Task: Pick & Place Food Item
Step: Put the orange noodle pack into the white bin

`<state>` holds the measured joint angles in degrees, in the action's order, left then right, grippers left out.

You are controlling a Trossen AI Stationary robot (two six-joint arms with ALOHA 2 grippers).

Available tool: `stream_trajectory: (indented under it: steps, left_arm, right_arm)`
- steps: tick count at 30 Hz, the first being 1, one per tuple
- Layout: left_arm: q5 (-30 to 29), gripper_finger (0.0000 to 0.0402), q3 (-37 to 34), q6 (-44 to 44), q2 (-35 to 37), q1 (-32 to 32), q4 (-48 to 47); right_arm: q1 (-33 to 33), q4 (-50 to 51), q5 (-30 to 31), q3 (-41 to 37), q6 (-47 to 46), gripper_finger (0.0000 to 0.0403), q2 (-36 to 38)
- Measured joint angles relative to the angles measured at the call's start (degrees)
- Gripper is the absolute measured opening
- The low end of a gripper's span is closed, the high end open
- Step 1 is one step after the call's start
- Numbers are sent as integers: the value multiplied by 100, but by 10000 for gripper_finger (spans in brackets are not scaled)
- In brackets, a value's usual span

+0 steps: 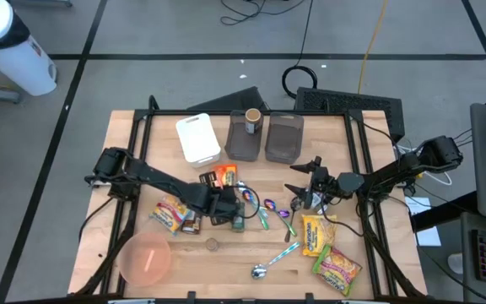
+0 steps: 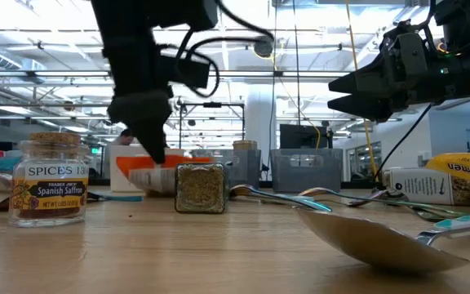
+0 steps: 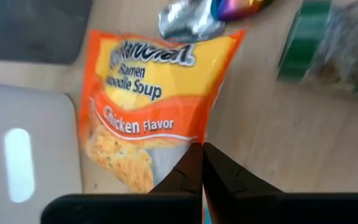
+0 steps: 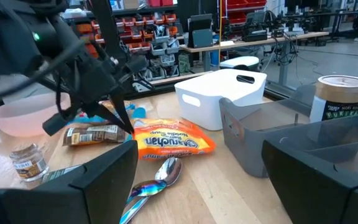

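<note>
Right now my left tool [image 3: 202, 163] is pinched fully closed over the lower edge of the orange chicken-flavor ramen packet [image 3: 151, 106]; from the wrist view the fingertips meet at the packet's edge, but I cannot tell whether any wrapper is caught between them. The packet lies flat on the wooden bench [image 1: 344, 160], near the middle, just beside the white container [image 1: 198, 138] and close to a rainbow-tinted spoon [image 4: 157, 180]. My right tool [image 1: 304, 184] hangs above the bench with its fingers spread wide and nothing between them, well apart from the packet. Two grey bins [image 1: 264, 137] stand at the far side, one holding a round canister [image 4: 342, 98]. A Spanish saffron jar [image 2: 49, 180] stands upright near the front edge, beside a pink bowl [image 1: 146, 258].
</note>
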<state>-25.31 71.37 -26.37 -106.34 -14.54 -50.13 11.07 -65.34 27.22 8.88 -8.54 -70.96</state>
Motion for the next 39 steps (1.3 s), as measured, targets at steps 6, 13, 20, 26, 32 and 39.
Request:
stream_trajectory:
  steps: [6,13,20,26,32,39]
  left_arm:
    - [84,3,-289,-139,0,0,293]
    - [137,6,-593,-140,0,0,729]
    - [141,17,-616,-247,0,0,765]
    - [405,45,-616,-273,0,46,765]
    - [773,90,-616,-257,0,167,768]
    - [788,154,-616,-235,0,168,872]
  right_arm:
    - [0,2,-2,0,2,334,0]
    - [0,2,-2,0,2,334,0]
    - [0,1,-2,0,2,334,0]
    - [0,2,0,0,2,334,0]
    - [0,2,-1,0,2,334,0]
    - [0,2,-1,0,4,334,1]
